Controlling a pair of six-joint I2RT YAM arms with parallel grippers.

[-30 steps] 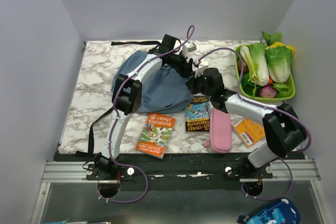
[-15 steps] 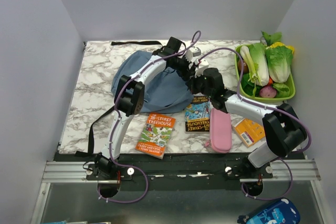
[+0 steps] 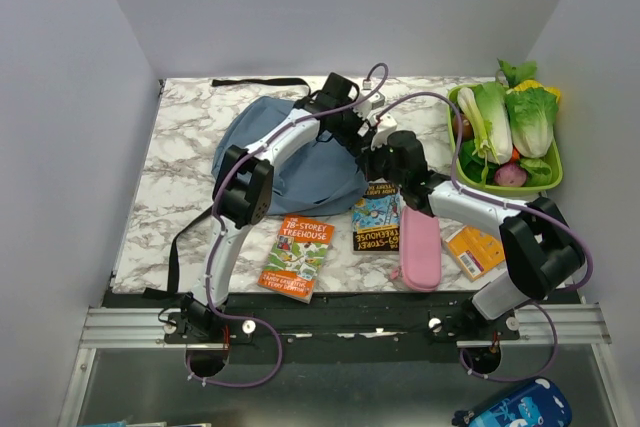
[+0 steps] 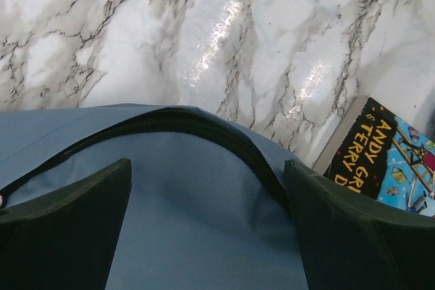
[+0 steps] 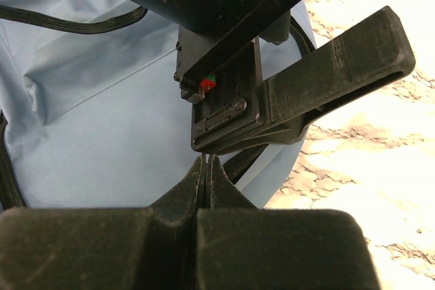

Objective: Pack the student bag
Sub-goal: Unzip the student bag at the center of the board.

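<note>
The dusty-blue student bag [image 3: 285,162] lies at the table's back middle, with black straps trailing left. My left gripper [image 3: 358,139] is open and hangs over the bag's right edge. In the left wrist view [image 4: 207,168] its fingers straddle the blue fabric [image 4: 190,236] just below the shut black zipper [image 4: 170,119]. My right gripper [image 3: 375,150] sits right beside it at the same edge. In the right wrist view [image 5: 205,161] its jaws are pressed together just under the left gripper's body [image 5: 272,93]. I see nothing between them. The bag [image 5: 102,113] fills the left of that view.
A Treehouse book [image 3: 296,257] lies in front of the bag. A second book [image 3: 377,217] lies at the bag's right edge and also shows in the left wrist view [image 4: 387,154]. A pink pencil case [image 3: 420,247], an orange packet [image 3: 474,250] and a green vegetable tray [image 3: 510,190] lie to the right.
My left gripper has hardly moved and is still at the bag's right edge, close to the right gripper. The right arm has hardly moved.
</note>
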